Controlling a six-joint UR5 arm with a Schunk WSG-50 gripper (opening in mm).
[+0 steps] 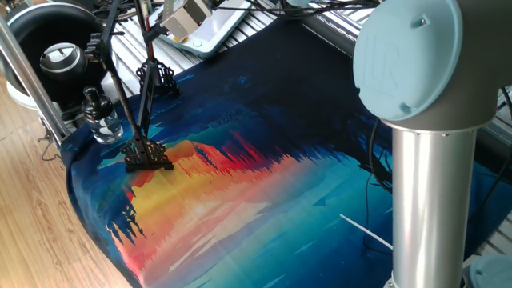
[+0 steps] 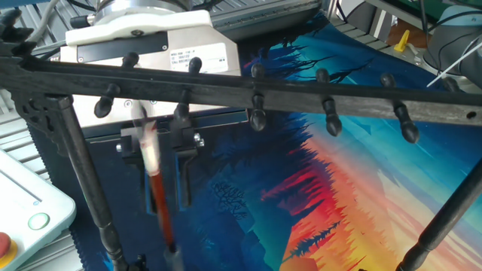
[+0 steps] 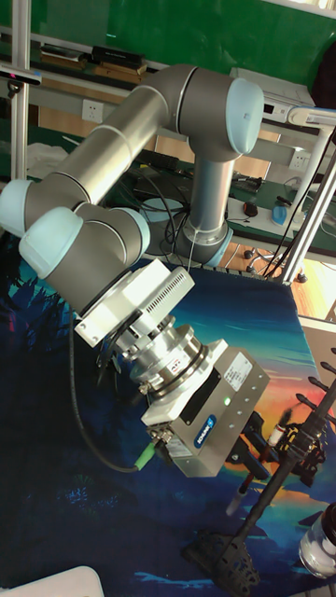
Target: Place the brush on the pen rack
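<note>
The pen rack (image 2: 301,94) crosses the other fixed view as a black bar with hanging pegs; its footed ends (image 1: 146,154) stand on the painted mat. The brush (image 2: 154,188), with its reddish-brown shaft, hangs nearly upright below the bar's left pegs and is blurred by motion. My gripper (image 2: 158,162) is behind it, open. Its two dark fingers (image 2: 184,169) stand slightly apart on either side of the shaft without touching it. In the tall fixed view my gripper (image 3: 254,457) reaches to the rack (image 3: 224,560), with the brush (image 3: 276,436) beside its fingers.
A clear glass bottle (image 1: 100,120) with a black cap stands at the mat's left edge, beside a black round tub (image 1: 56,48). A long thin white strip sticks out from the arm's column (image 1: 424,184). A white control box (image 2: 30,203) sits at the left.
</note>
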